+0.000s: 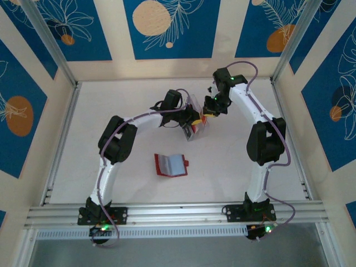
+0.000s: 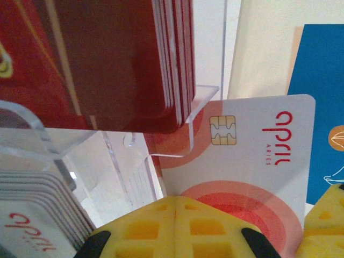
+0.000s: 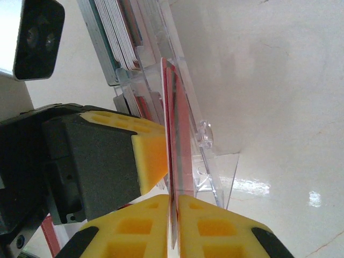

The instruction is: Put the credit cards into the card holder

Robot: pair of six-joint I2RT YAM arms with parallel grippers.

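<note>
My right gripper (image 3: 174,210) is part open around the upper edge of one white-and-red chip card (image 2: 252,156). The card stands on edge right against a wall of the clear box (image 3: 215,172), and I cannot tell whether it sits in the last slot or just outside. The other credit cards (image 2: 134,59) are stacked in that box, just ahead of my fingers. My left gripper (image 2: 174,208) is closed tight low beside the box, its pad right next to that card, and I cannot tell whether it clamps a box wall or nothing. The card holder (image 1: 171,164) lies open on the table (image 1: 128,94), well behind both grippers, toward the bases. I judge the step in hand to be drawing this card free. I'd pull along the card's own plane so it doesn't snag the box wall, and grip firmly since the plastic looks slick. The left gripper should steady the box, and only once the card is clear would I swing back toward the open holder.
</note>
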